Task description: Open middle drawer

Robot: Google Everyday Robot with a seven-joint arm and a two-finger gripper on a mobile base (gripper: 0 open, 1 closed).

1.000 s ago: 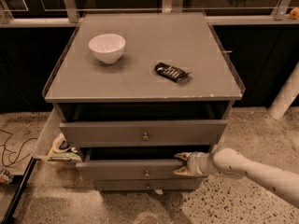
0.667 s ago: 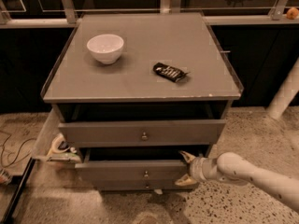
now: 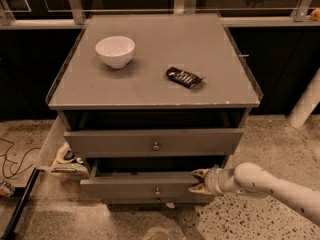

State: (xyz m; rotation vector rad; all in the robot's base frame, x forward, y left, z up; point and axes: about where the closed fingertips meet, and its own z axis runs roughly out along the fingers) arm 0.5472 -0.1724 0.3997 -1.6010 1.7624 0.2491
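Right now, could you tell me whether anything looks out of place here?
Yes: the gripper sits at the right end of the wide shallow grey middle drawer, away from its small round metal knob, which looks off-centre.

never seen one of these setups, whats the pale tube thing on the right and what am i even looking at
The pale tube is a robot arm reaching in from the right. At its tip is the gripper, the robot's hand, at the right end of the middle drawer, which stands partly pulled out. Whether it grips the drawer cannot be told. There is only one picture, from a camera looking down at the front of a grey cabinet. On its top lie a white bowl and a dark snack packet.
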